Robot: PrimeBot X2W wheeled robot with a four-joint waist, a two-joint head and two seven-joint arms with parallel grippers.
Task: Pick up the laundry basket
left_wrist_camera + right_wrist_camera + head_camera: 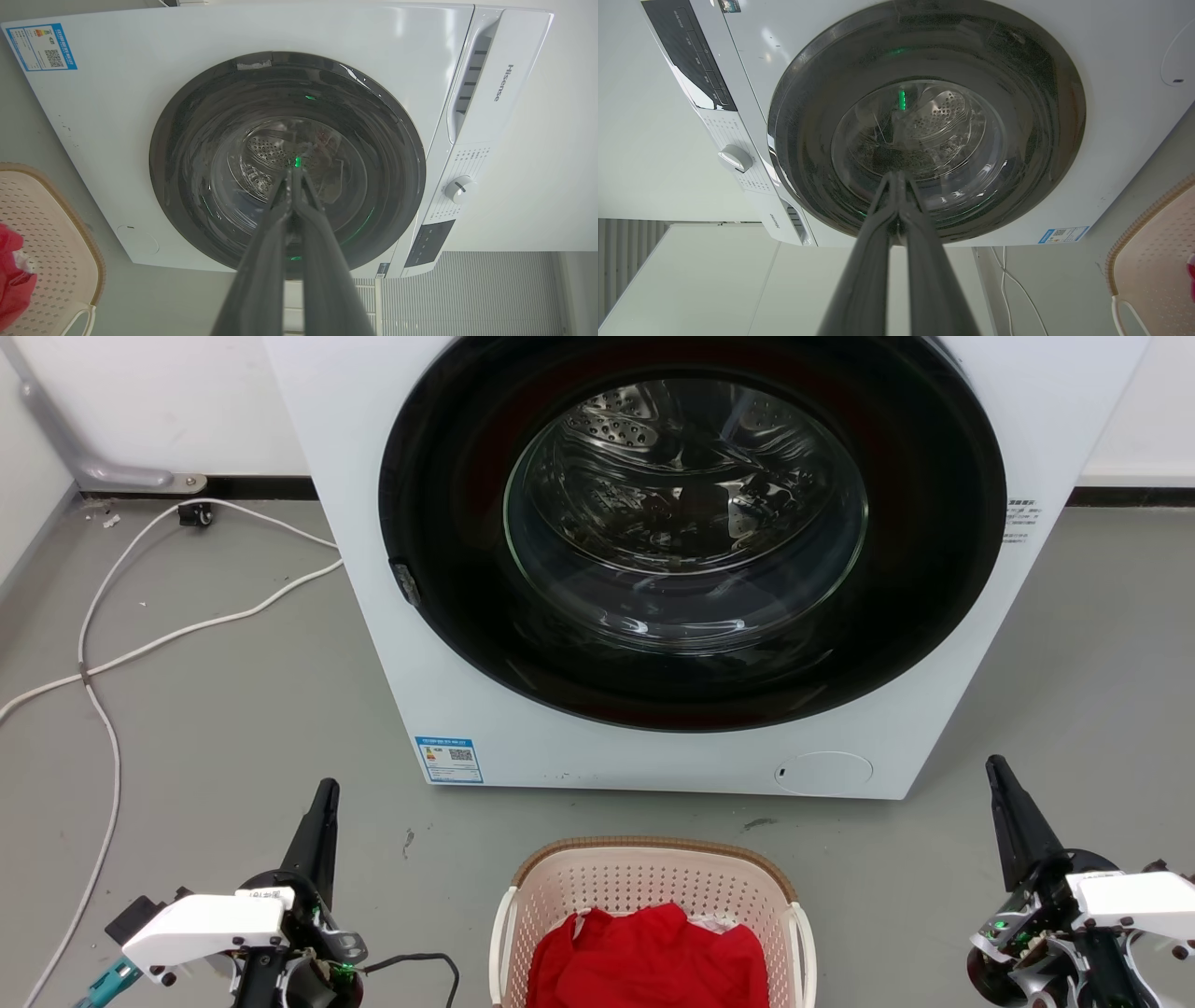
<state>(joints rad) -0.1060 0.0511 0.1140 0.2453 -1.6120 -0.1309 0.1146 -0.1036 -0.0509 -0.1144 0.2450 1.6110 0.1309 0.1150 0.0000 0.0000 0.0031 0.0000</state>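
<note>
- Since the laundry basket (653, 846) sits midway between both arms, neither is nearer.
- Flanking it, the left gripper (327, 790) and right gripper (994, 765) have fingers pressed together, empty.

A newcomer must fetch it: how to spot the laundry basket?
Find the big white washing machine. On the floor before its round door sits the laundry basket: pale perforated plastic, brown rim, white handles, red cloth inside.
</note>
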